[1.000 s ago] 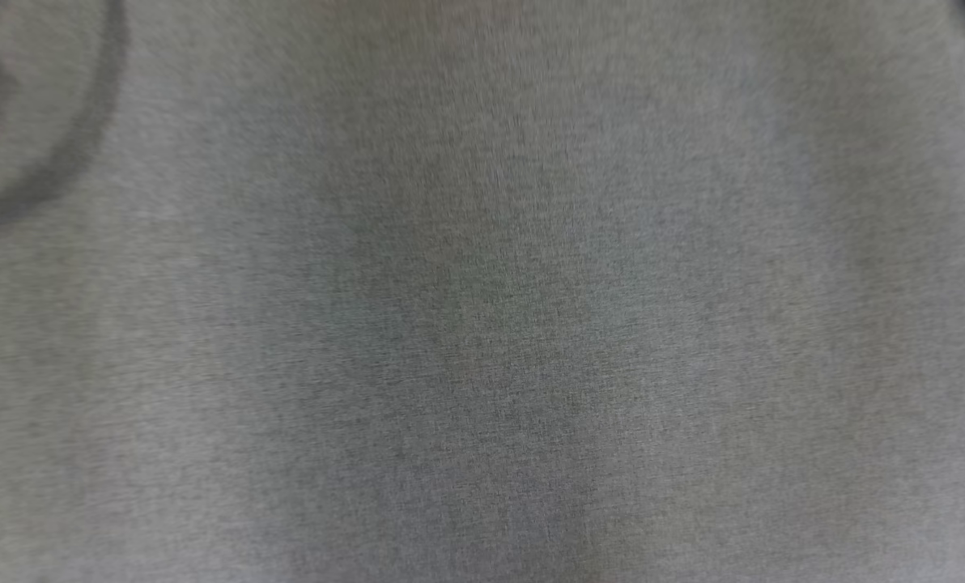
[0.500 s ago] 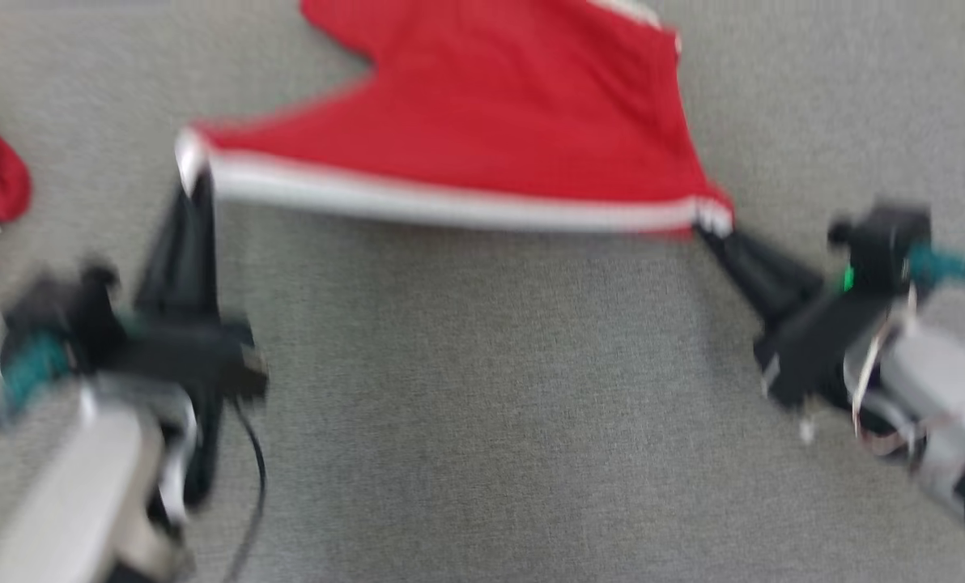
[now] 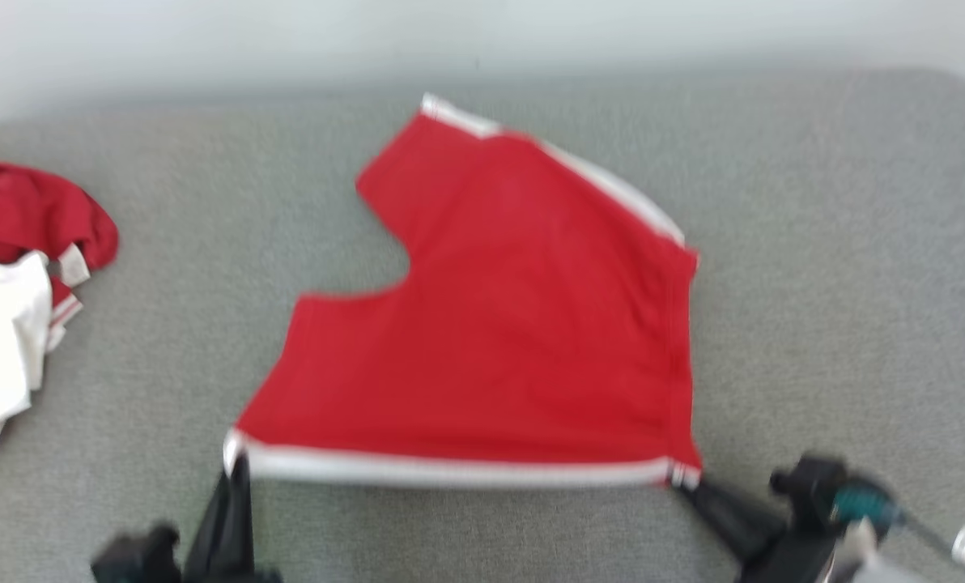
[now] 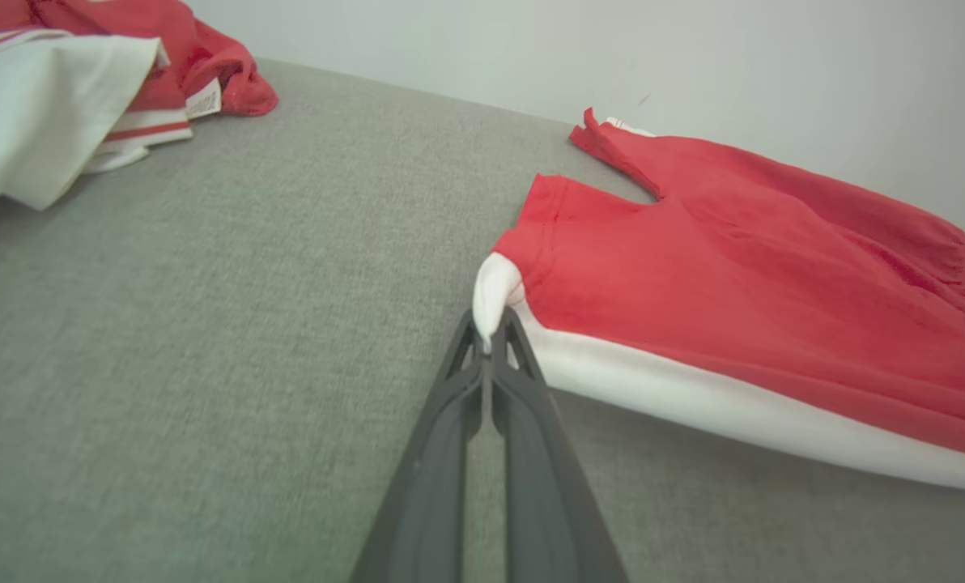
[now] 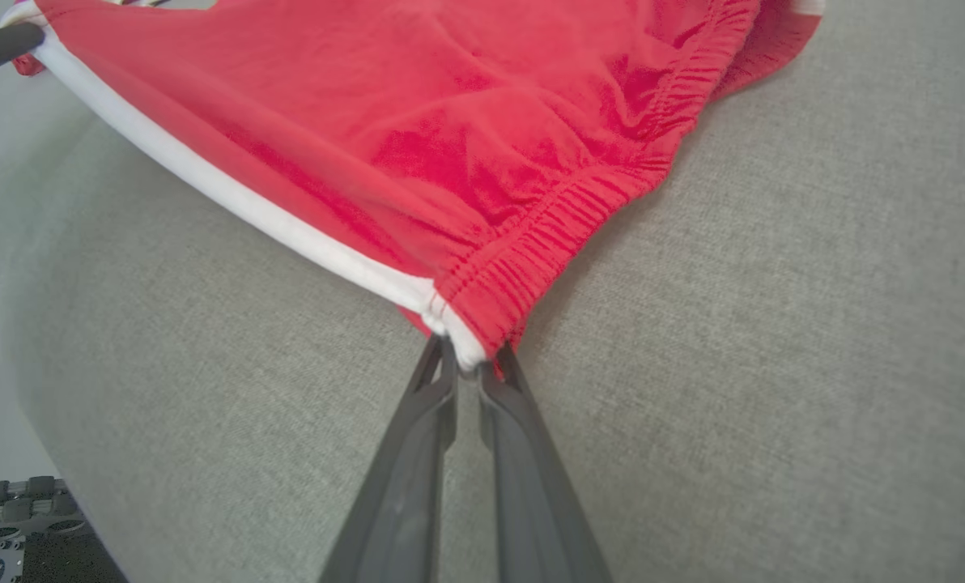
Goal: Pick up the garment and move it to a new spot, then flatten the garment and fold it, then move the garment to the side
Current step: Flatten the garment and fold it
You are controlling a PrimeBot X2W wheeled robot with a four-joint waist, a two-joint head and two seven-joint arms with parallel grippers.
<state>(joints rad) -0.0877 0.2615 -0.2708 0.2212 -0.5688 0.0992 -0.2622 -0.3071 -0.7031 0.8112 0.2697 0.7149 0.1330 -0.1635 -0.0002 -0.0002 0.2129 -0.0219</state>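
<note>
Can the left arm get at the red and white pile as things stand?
Probably not: the left gripper is shut on a corner of the shorts. Only bare grey surface lies between it and the pile.

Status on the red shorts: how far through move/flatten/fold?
Looks done: red shorts lie spread nearly flat on the grey surface, apart from the clothes pile. In hand: left gripper pinches the leg-hem corner, right gripper the waistband corner, white stripe taut between them. Left: fold, then move aside.
</note>
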